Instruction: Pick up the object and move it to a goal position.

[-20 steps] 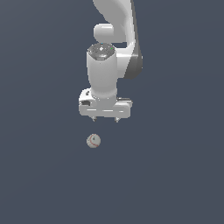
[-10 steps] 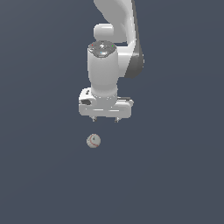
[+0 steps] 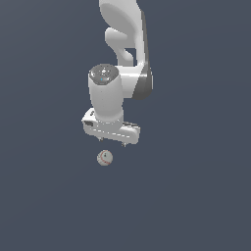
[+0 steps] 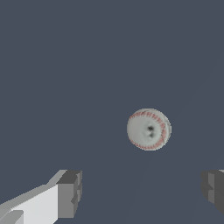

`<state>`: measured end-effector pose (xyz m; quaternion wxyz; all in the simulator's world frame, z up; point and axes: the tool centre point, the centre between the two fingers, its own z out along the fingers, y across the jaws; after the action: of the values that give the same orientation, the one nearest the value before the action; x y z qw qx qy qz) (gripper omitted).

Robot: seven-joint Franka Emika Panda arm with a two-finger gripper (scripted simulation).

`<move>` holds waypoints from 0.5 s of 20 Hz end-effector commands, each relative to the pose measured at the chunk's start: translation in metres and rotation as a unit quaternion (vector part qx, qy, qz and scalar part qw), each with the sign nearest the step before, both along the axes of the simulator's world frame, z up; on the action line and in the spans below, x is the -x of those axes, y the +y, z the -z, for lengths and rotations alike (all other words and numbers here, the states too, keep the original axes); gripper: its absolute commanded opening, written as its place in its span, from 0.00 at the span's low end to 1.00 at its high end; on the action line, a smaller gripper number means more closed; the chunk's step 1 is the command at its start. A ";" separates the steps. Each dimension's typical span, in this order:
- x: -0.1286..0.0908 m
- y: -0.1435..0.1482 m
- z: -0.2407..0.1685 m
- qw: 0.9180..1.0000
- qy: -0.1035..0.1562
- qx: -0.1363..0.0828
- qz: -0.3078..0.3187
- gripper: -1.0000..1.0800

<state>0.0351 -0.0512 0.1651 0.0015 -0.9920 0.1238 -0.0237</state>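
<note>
The object, a small off-white ball [image 3: 104, 158] with thin red stitch lines, rests on the dark grey floor. My gripper [image 3: 112, 142] hangs just above it, a little toward the exterior view's right, pointing down. In the wrist view the ball [image 4: 148, 129] lies out past the fingertips, and the gripper [image 4: 142, 192] is open with its two grey fingers [image 4: 70, 192] spread wide. Nothing is between them and they do not touch the ball.
A flat, uniform dark grey surface [image 3: 196, 206] fills both views around the ball. The white arm [image 3: 127, 44] rises from the gripper to the top of the exterior view.
The hand has dropped lower and shifted slightly to the exterior view's left, closing the gap to the ball. The ball has stayed where it was.
</note>
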 end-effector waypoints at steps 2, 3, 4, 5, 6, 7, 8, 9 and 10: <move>-0.005 -0.015 0.021 0.999 0.008 -0.003 0.051 0.96; -0.006 -0.019 0.027 0.998 0.010 -0.004 0.065 0.96; -0.007 -0.022 0.032 0.997 0.012 -0.004 0.078 0.96; -0.008 -0.026 0.038 0.996 0.013 -0.004 0.090 0.96; -0.009 -0.029 0.042 0.995 0.015 -0.005 0.101 0.96; -0.010 -0.032 0.047 0.994 0.016 -0.005 0.111 0.96; -0.010 -0.034 0.050 0.993 0.018 -0.005 0.120 0.96; -0.011 -0.037 0.054 0.992 0.019 -0.005 0.128 0.96; -0.011 -0.039 0.057 0.991 0.020 -0.005 0.135 0.96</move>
<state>0.0452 -0.0865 0.1132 0.0012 -0.9698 0.2440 -0.0047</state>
